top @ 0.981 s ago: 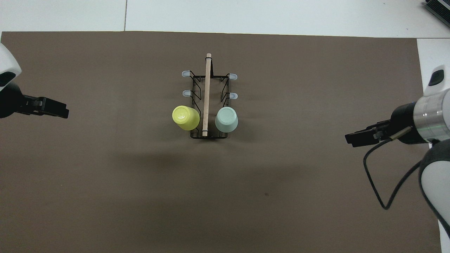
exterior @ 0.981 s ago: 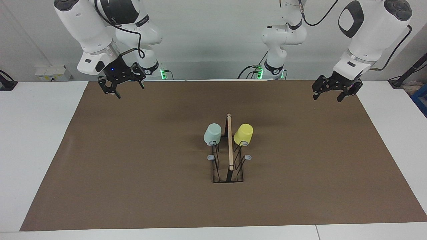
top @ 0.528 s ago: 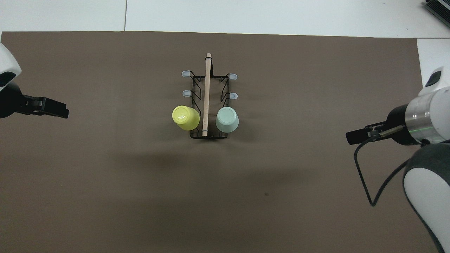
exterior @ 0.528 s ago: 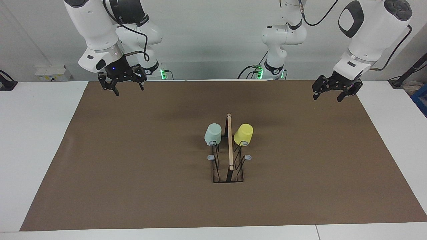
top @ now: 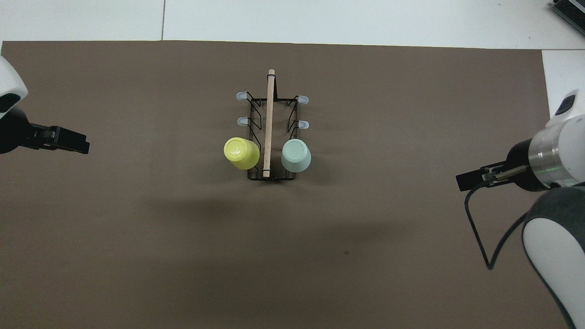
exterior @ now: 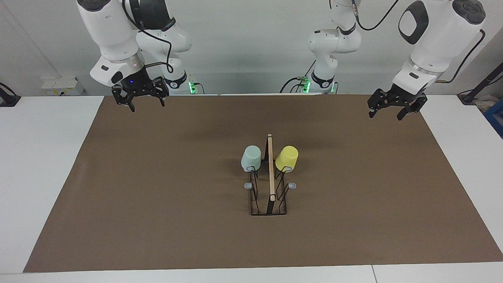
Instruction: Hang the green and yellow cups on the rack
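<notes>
Both cups (exterior: 250, 158) are hanging on the rack (exterior: 269, 196), well apart from your spread, empty left end effector (exterior: 387, 114) and right end effector (exterior: 142, 105); light, slick, you'd be gripping the wall.

The rack (exterior: 269, 184) stands mid-mat on the brown mat (exterior: 157, 196), its wooden bar (exterior: 270, 167) running toward the robots. On the prongs nearest the robots hang the green cup (exterior: 250, 158), toward the right arm's end, and the yellow cup (exterior: 287, 158), toward the left arm's end, both upturned. The right gripper (exterior: 146, 103) and left gripper (exterior: 387, 114) hang spread-fingered and empty over the mat's two sides.
</notes>
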You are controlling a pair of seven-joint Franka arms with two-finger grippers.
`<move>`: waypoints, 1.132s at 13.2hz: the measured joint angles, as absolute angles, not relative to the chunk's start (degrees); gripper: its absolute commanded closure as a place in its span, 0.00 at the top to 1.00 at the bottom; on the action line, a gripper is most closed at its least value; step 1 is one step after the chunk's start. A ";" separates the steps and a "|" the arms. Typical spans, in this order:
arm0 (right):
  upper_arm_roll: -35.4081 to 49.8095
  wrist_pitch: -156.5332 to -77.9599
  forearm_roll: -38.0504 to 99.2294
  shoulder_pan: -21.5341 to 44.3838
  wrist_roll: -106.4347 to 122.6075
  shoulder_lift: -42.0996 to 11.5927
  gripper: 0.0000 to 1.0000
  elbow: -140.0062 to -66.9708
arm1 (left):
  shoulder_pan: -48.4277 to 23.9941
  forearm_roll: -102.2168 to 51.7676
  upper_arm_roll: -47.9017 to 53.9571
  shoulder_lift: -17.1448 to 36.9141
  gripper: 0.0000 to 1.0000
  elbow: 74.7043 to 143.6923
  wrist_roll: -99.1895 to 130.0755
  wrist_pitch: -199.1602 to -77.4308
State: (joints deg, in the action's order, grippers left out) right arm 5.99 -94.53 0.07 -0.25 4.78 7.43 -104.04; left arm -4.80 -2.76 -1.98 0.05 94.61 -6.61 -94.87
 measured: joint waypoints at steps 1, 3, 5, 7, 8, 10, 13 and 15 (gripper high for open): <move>5.99 -94.24 -0.17 -0.25 3.52 7.43 1.00 -104.04 | -4.80 -2.76 -1.98 0.05 1.00 94.61 -6.61 -94.87; 5.99 -94.10 -0.36 -0.25 2.64 7.40 1.00 -104.04 | -4.80 -2.76 -1.98 0.05 1.00 94.61 -6.61 -94.87; 5.98 -94.07 -0.98 -0.25 2.59 7.39 1.00 -104.04 | -4.80 -2.76 -1.98 0.05 1.00 94.61 -6.61 -94.87; 5.98 -93.93 -1.47 -0.26 2.59 7.38 1.00 -104.04 | -4.80 -2.76 -1.98 0.05 1.00 94.61 -6.61 -94.87; 5.98 -93.78 -1.48 -0.26 2.59 7.37 1.00 -104.04 | -4.80 -2.76 -1.98 0.05 1.00 94.61 -6.61 -94.87; 5.98 -93.52 -1.48 -0.26 2.59 7.37 1.00 -104.04 | -4.80 -2.76 -1.98 0.05 1.00 94.61 -6.61 -94.88; 5.98 -93.46 -1.48 -0.26 2.59 7.37 1.00 -104.04 | -4.80 -2.76 -1.98 0.05 1.00 94.61 -6.61 -94.87; 5.98 -93.45 -1.48 -0.26 2.59 7.37 1.00 -104.03 | -4.80 -2.76 -1.98 0.05 1.00 94.61 -6.61 -94.87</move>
